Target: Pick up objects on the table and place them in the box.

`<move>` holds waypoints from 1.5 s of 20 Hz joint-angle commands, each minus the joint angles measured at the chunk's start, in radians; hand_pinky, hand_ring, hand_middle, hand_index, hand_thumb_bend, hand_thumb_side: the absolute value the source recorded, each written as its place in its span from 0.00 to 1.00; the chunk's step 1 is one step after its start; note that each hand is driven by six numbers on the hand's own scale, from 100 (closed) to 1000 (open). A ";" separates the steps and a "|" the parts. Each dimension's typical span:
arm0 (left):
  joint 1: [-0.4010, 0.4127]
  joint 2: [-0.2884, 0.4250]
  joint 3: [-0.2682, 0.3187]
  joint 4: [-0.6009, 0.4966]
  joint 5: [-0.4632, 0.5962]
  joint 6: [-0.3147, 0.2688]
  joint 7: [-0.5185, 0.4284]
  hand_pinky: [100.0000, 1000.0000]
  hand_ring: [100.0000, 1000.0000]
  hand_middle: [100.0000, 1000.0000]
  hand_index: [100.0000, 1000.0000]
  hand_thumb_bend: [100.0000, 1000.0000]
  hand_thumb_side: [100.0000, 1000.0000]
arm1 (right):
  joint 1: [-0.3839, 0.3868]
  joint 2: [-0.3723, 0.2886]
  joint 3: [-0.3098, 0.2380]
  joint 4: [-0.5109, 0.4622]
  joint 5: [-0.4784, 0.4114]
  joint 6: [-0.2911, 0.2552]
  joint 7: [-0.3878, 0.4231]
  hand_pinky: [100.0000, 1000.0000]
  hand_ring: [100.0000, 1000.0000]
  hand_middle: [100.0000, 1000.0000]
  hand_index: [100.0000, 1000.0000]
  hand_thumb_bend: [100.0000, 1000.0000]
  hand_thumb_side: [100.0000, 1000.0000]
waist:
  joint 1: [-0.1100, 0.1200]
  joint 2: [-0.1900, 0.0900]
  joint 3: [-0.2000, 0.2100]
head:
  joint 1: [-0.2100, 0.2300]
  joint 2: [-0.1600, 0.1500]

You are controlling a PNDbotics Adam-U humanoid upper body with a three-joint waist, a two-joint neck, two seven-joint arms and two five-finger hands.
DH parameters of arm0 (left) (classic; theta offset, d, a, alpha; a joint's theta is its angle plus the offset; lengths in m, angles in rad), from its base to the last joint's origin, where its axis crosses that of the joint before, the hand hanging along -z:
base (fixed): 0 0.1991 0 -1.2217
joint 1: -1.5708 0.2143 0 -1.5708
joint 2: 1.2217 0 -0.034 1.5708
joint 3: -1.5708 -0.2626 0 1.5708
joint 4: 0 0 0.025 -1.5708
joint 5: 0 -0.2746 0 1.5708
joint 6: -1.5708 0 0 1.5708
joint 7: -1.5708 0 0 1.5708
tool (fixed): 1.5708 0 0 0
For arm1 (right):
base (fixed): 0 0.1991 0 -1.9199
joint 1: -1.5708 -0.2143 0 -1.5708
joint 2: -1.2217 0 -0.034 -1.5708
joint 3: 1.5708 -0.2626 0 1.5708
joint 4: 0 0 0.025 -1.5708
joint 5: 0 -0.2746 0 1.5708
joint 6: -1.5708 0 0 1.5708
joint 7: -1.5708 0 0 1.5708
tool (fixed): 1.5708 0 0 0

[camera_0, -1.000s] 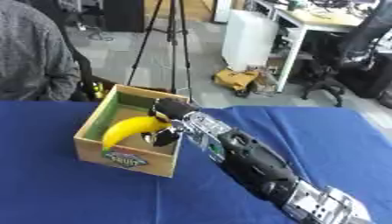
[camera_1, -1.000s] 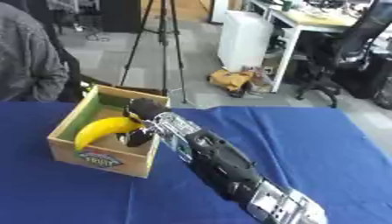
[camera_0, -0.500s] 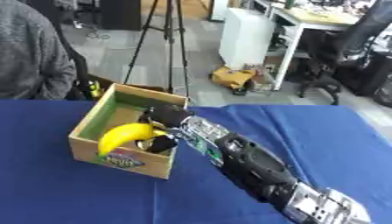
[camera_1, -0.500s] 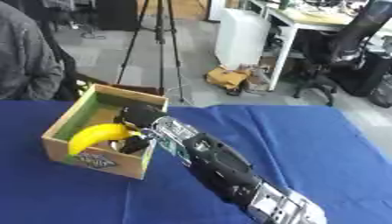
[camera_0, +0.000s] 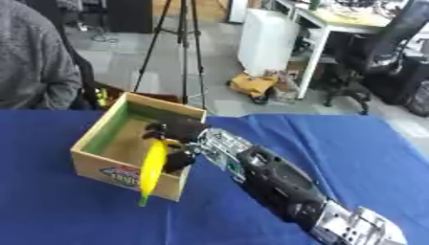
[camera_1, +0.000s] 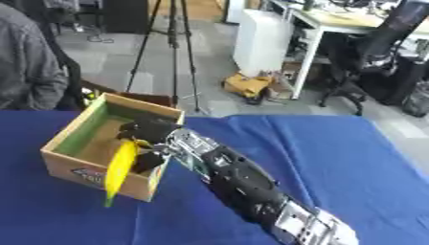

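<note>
A yellow banana [camera_0: 153, 168] hangs nearly upright over the near wall of the wooden box [camera_0: 95, 161], its lower tip outside the box in front of the wall. My right hand [camera_0: 178, 136] reaches in from the lower right over the box's right side, with fingers opening to let go of the banana's upper part. The box stands open on the blue table, left of centre. My left hand shows in neither view.
The blue cloth table [camera_0: 335, 148] stretches to the right and front of the box. A person in grey [camera_0: 33, 67] stands behind the table's far left edge. A tripod [camera_0: 180, 43], desks and an office chair lie beyond.
The banana has swung from lying across the box's inside to hanging almost vertical over the near wall. My right hand has shifted a little within the box with it.
</note>
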 commanded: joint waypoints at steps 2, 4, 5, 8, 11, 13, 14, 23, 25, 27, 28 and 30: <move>-0.008 0.005 0.009 -0.018 0.000 -0.001 0.001 0.47 0.66 0.59 0.54 0.18 1.00 | -0.015 -0.037 -0.019 -0.031 0.003 0.016 0.013 1.00 1.00 1.00 1.00 0.50 0.91 | 0.006 -0.020 -0.004 | -0.007 0.000; -0.008 0.007 0.010 -0.017 0.000 -0.001 0.001 0.47 0.66 0.59 0.54 0.18 1.00 | -0.014 -0.044 -0.019 -0.045 0.010 0.023 0.027 1.00 1.00 1.00 1.00 0.48 0.86 | 0.005 -0.022 -0.006 | -0.008 0.002; -0.007 0.007 0.010 -0.017 0.000 -0.001 0.001 0.47 0.66 0.59 0.54 0.18 1.00 | -0.013 -0.048 -0.022 -0.052 0.011 0.026 0.033 1.00 1.00 1.00 1.00 0.49 0.80 | 0.004 -0.023 -0.007 | -0.008 0.003; -0.007 0.009 0.010 -0.017 0.000 -0.001 0.001 0.47 0.66 0.59 0.54 0.19 1.00 | -0.012 -0.059 -0.029 -0.076 0.008 0.039 0.044 1.00 1.00 1.00 1.00 0.47 0.68 | 0.002 -0.027 -0.010 | -0.009 0.006; -0.006 0.012 0.011 -0.016 0.000 -0.001 0.002 0.47 0.66 0.59 0.54 0.19 1.00 | -0.012 -0.077 -0.038 -0.100 0.001 0.053 0.056 1.00 1.00 1.00 1.00 0.41 0.36 | 0.000 -0.032 -0.013 | -0.009 0.011; -0.004 0.014 0.013 -0.015 0.000 -0.001 0.003 0.47 0.66 0.59 0.54 0.19 1.00 | -0.014 -0.095 -0.053 -0.121 -0.003 0.075 0.053 0.99 1.00 1.00 1.00 0.39 0.25 | -0.001 -0.037 -0.017 | -0.010 0.015; -0.004 0.015 0.013 -0.015 0.000 0.000 0.003 0.47 0.66 0.59 0.54 0.19 1.00 | -0.016 -0.103 -0.063 -0.133 -0.008 0.092 0.040 0.99 1.00 1.00 1.00 0.39 0.27 | -0.002 -0.039 -0.018 | -0.009 0.016; 0.001 0.022 0.017 -0.012 0.001 0.000 0.007 0.47 0.66 0.59 0.54 0.19 1.00 | -0.005 -0.144 -0.102 -0.200 -0.110 0.246 -0.150 0.98 1.00 1.00 1.00 0.39 0.16 | -0.005 -0.055 -0.035 | 0.001 0.020; 0.003 0.023 0.021 -0.011 0.000 -0.001 0.010 0.47 0.66 0.59 0.54 0.19 1.00 | 0.007 -0.153 -0.107 -0.221 -0.131 0.255 -0.167 0.98 1.00 1.00 1.00 0.39 0.15 | -0.005 -0.057 -0.043 | 0.008 0.021; 0.006 0.024 0.027 -0.009 -0.003 -0.002 0.014 0.47 0.66 0.59 0.54 0.19 1.00 | 0.025 -0.166 -0.112 -0.257 -0.144 0.259 -0.183 0.97 1.00 1.00 1.00 0.40 0.15 | -0.005 -0.059 -0.056 | 0.019 0.023; 0.008 0.025 0.031 -0.008 -0.005 -0.003 0.018 0.47 0.66 0.59 0.54 0.19 1.00 | 0.037 -0.174 -0.116 -0.282 -0.148 0.260 -0.193 0.97 1.00 1.00 1.00 0.40 0.15 | -0.004 -0.059 -0.066 | 0.025 0.024; 0.014 0.029 0.041 -0.005 -0.010 -0.006 0.026 0.47 0.66 0.59 0.54 0.19 1.00 | 0.069 -0.195 -0.126 -0.346 -0.152 0.260 -0.214 0.97 1.00 1.00 1.00 0.40 0.15 | -0.003 -0.061 -0.088 | 0.042 0.027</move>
